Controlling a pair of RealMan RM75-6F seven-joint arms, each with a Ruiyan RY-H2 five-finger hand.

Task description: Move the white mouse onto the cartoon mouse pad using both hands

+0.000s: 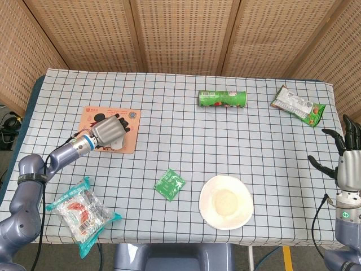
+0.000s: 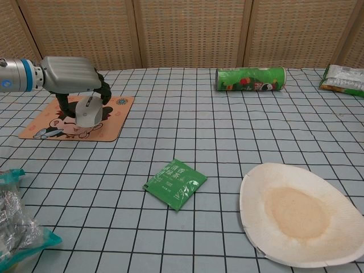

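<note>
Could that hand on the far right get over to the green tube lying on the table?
Probably yes: the right hand is open and holds nothing, and bare checked cloth lies between it and the green tube. Only the snack packet lies off to one side.

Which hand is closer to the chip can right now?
Neither by much; probably the left. The left hand grips the mouse over the mouse pad, well to the left of the chip can. The right hand hovers open at the table's far right edge.
</note>
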